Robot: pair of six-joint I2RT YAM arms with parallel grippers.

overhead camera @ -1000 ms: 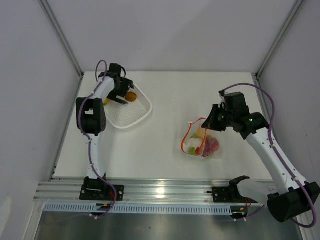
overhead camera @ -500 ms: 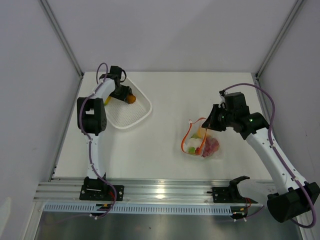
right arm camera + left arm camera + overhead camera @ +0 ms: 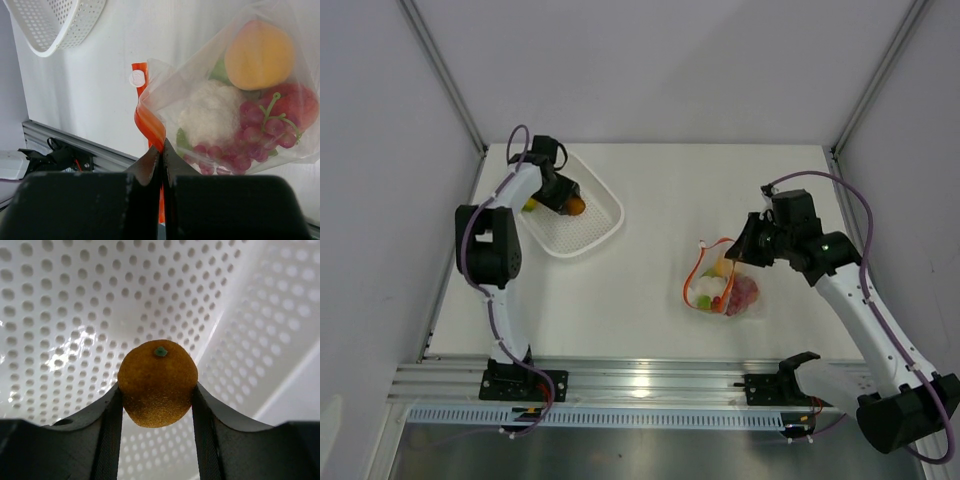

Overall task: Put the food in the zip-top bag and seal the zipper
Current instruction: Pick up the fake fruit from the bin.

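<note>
My left gripper (image 3: 156, 405) is shut on the orange (image 3: 157, 382), held just above the floor of the white mesh basket (image 3: 582, 232); from above the orange (image 3: 576, 206) shows at the fingertips. A yellow-green piece (image 3: 529, 205) lies in the basket beside the arm. My right gripper (image 3: 163, 150) is shut on the red-orange zipper (image 3: 148, 122) of the clear zip-top bag (image 3: 725, 285), holding its mouth up. Inside the bag sit a peach-coloured piece (image 3: 258, 55), a white-and-green piece (image 3: 210, 116) and a red grape cluster (image 3: 262, 132).
The basket stands at the back left of the white table (image 3: 650, 200). Grey walls and metal posts close in both sides. An aluminium rail (image 3: 640, 385) with the arm bases runs along the near edge.
The left gripper closed round the orange in the basket and has shifted slightly toward the near side with it. The right gripper and bag have hardly moved.
</note>
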